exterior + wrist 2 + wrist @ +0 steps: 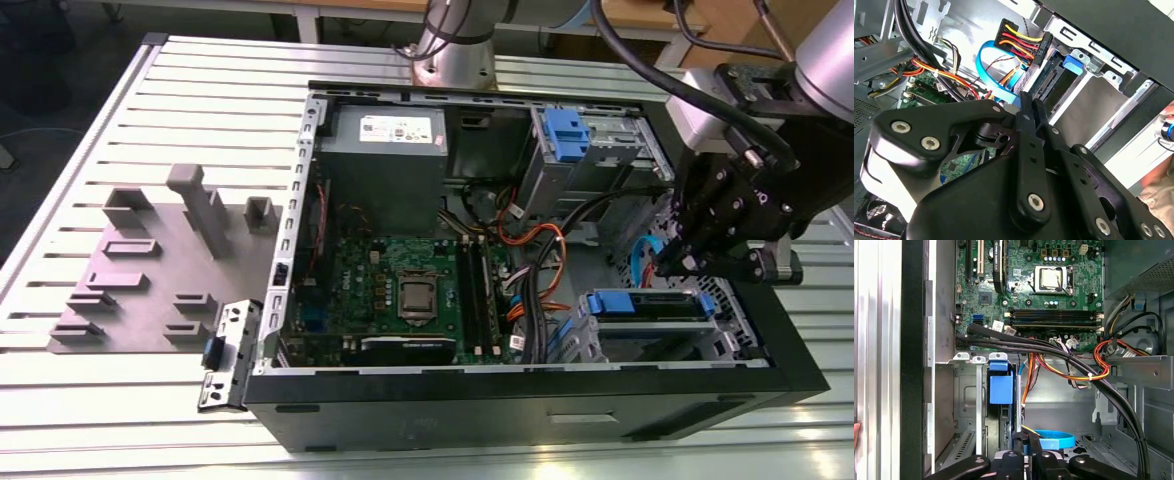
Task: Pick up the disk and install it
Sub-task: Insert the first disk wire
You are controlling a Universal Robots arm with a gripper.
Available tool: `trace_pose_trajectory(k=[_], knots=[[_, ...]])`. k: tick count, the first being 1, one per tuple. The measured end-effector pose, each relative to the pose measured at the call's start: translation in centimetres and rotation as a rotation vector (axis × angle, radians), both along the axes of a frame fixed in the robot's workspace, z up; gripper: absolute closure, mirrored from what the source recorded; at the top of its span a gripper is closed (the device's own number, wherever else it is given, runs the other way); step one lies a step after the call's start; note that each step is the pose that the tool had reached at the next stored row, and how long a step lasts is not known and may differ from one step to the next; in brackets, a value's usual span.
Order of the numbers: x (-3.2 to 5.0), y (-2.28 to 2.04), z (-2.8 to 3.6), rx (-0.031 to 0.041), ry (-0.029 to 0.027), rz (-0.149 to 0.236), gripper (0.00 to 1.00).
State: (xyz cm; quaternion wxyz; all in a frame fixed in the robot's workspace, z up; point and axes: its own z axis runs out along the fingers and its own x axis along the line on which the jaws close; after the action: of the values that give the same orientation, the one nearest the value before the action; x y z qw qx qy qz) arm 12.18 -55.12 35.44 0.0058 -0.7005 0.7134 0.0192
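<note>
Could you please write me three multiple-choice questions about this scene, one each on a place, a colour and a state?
1. In the exterior view, where is the gripper?
A. Over the left end of the computer case
B. Over the right end of the case, just above the disk
C. Far from the case

2. What colour is the flat looped cable near the disk bay?
A. Blue
B. Green
C. White

3. What state is the case in?
A. Fully closed
B. Standing upright
C. Lying flat with its side open

Answers: 1 B, since the gripper hangs at the exterior view's right, above the blue-framed disk. 2 A, since the loop is bright blue in both wrist views. 3 C, since the motherboard is exposed from above.
</note>
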Motion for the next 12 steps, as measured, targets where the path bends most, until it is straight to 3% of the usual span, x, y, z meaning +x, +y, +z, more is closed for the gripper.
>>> trace_pose_trajectory(k=[7,12], knots=[[0.0,-0.4,-0.13,0.0,-0.0002,0.0,0.84],[-0.05,-0.75,-0.51,0.0001,-0.0049,0.0,0.84]])
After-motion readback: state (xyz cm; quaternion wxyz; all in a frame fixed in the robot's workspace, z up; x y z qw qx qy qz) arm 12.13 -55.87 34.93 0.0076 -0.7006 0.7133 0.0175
